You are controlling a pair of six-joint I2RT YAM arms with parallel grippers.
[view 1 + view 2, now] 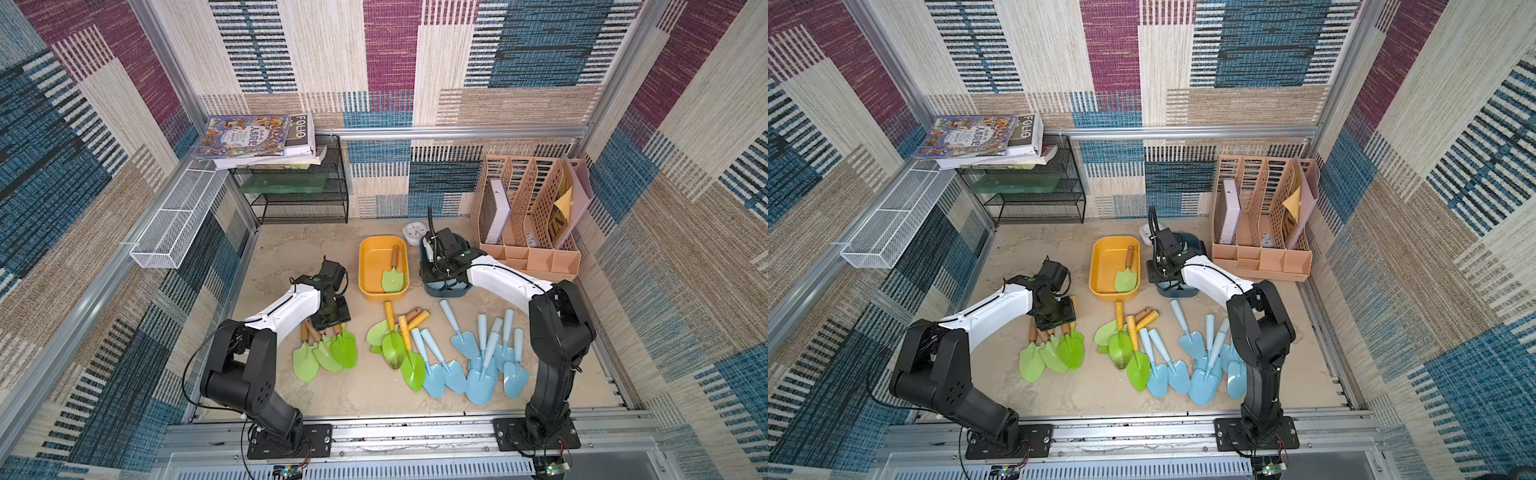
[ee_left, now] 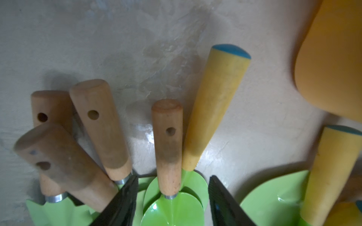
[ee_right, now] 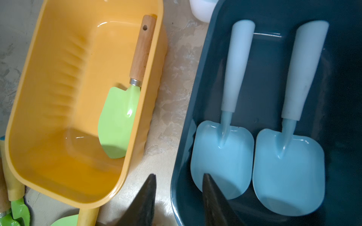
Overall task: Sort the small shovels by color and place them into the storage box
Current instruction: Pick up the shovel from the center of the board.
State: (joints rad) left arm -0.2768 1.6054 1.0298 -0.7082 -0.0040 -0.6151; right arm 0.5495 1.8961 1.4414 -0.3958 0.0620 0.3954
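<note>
Between the left gripper's (image 2: 172,176) parted jaws lies an ungripped wooden-handled green shovel (image 2: 167,148).

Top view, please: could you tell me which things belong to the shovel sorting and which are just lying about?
For the job: green shovels, blue shovels, yellow box, dark blue box.
Just lying about: books, black wire rack, white mesh basket, clock, desk organizer.

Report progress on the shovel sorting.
Done: one green shovel lies in the yellow box, two light blue shovels in the dark blue box. In hand: the left gripper, open, straddles a wooden-handled green shovel; the right gripper is open and empty over the dark blue box. Left: two green clusters and the blue pile on the table.
</note>
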